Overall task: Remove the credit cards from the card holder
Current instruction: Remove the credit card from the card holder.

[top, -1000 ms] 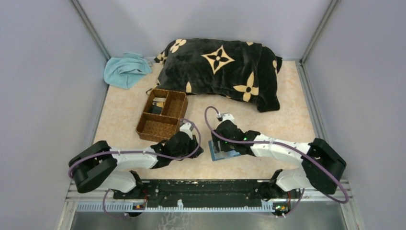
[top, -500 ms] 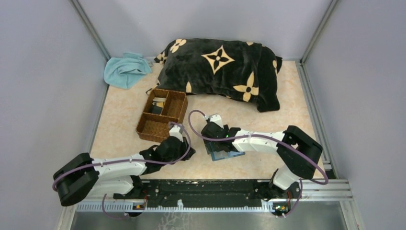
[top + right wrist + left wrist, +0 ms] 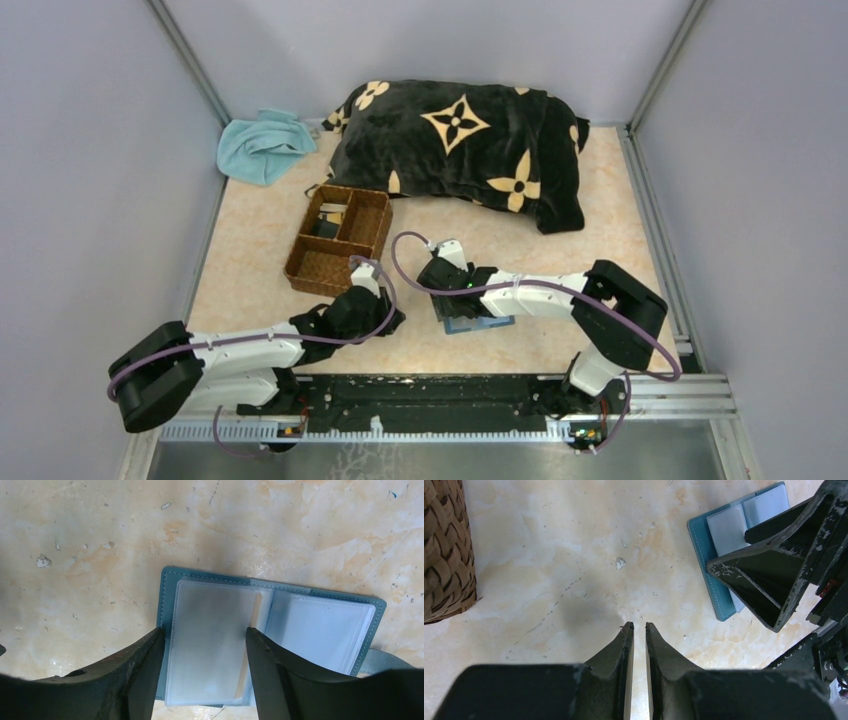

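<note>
Where R gripper [image 3: 204,630] gapes, open card holder [image 3: 320,625] lies directly beneath.

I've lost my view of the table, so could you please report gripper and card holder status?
Left gripper nearly shut, empty. Right gripper open, jaws either side of one half of the card holder, which lies open. No obstruction seen.

Looks down from high at the near side, peers close from each wrist onto the table [image 3: 600,230], overlapping at the card holder [image 3: 310,625].
</note>
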Controlling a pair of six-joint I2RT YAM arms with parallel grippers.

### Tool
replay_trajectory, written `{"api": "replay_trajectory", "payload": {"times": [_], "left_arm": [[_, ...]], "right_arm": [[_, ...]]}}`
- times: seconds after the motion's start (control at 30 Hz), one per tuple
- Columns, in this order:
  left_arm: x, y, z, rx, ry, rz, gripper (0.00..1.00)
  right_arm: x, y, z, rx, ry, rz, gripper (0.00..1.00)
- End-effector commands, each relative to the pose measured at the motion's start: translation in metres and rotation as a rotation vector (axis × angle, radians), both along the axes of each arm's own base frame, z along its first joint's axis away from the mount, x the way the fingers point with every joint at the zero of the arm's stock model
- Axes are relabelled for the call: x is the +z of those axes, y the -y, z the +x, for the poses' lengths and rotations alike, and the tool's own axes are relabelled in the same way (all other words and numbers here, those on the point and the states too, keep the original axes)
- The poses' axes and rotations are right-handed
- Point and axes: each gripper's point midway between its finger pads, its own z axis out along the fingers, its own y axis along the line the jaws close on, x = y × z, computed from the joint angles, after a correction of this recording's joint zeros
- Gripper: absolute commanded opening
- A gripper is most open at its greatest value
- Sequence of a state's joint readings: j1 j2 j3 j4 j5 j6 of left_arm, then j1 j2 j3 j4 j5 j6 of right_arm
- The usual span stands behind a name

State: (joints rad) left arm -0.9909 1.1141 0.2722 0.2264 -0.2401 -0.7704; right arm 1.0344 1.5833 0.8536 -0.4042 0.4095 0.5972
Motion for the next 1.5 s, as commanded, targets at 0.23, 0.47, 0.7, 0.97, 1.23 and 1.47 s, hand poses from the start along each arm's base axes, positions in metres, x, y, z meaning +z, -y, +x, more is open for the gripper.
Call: {"api": "replay_trajectory", "payload": {"times": [0.23, 0.47, 0.7, 0.97, 1.23, 1.47], "left_arm": [[0.005, 0.002, 0.004, 0.008, 0.008, -0.017, 0.2], [0.003, 0.006, 0.004, -0.005, 0.003, -0.022, 0.2], [0.002, 0.012, 0.002, -0.028, -0.007, -0.029, 0.2], [0.008, 0.022, 0.002, -0.067, 0.003, -0.045, 0.2], [0.024, 0.046, 0.006, -0.128, 0.014, -0.089, 0.2], [0.051, 0.086, 0.013, -0.215, 0.022, -0.168, 0.2]], "right_arm": [[0.011, -0.003, 0.002, -0.032, 0.022, 0.029, 0.49], [0.022, -0.001, 0.002, -0.048, 0.038, 0.053, 0.31], [0.032, 0.003, 0.003, -0.069, 0.05, 0.089, 0.31], [0.038, 0.01, 0.004, -0.097, 0.019, 0.211, 0.31], [0.041, 0.013, 0.002, -0.098, -0.02, 0.339, 0.28], [0.045, 0.008, -0.001, -0.079, -0.042, 0.419, 0.23]]}}
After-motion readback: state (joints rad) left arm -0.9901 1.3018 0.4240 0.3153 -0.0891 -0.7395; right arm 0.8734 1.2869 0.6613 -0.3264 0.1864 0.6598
